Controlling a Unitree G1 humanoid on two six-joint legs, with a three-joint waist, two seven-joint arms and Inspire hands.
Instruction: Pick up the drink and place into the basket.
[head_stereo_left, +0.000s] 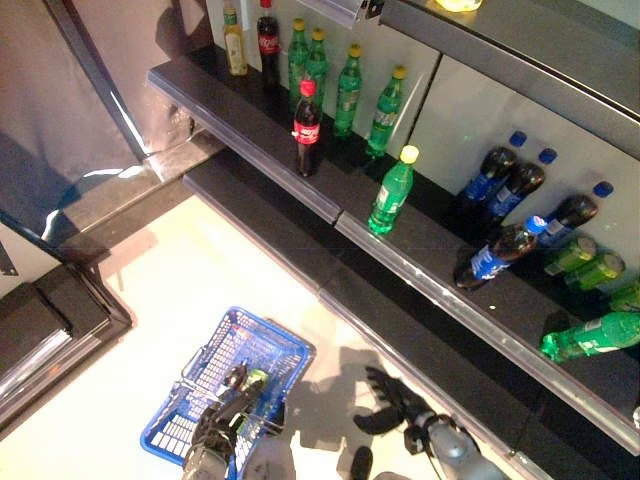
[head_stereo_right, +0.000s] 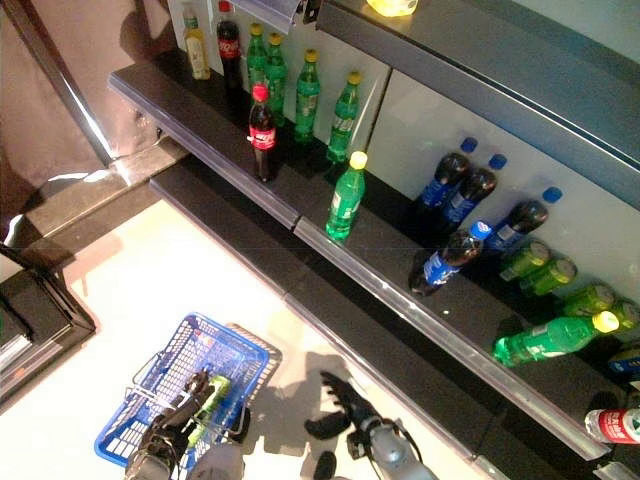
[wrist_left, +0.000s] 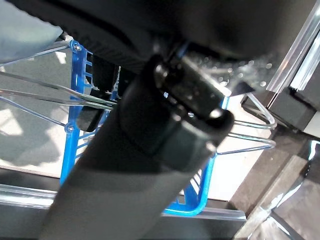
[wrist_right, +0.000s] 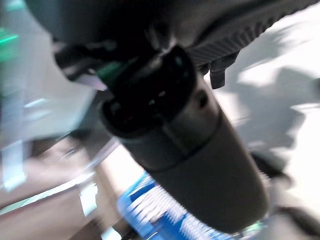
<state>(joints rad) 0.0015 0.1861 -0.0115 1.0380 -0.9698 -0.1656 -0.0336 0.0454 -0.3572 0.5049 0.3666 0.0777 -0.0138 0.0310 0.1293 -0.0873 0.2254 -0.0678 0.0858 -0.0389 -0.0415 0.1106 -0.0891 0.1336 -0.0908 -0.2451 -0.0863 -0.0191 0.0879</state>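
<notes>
A blue wire basket (head_stereo_left: 275, 333) hangs low at the bottom left, over the pale floor. My left hand (head_stereo_left: 222, 408) is curled round its metal handles (wrist_left: 35, 95); the left wrist view shows dark fingers (wrist_left: 105, 75) hooked over the wires. Inside the basket lies a green drink bottle (head_stereo_left: 256, 384). My right hand (head_stereo_left: 392, 405) hovers just right of the basket with fingers spread and nothing in it. On the dark shelf (head_stereo_left: 300, 190) above stand a yellow-capped green bottle (head_stereo_left: 392, 190) and a red-capped cola bottle (head_stereo_left: 307, 128).
More green bottles (head_stereo_left: 348, 92) line the shelf's back. Blue-capped dark bottles (head_stereo_left: 500, 250) stand further right, and a green bottle (head_stereo_left: 592, 335) and cans (head_stereo_left: 585, 262) stand there too. A lower dark ledge (head_stereo_left: 420, 350) runs under the shelf.
</notes>
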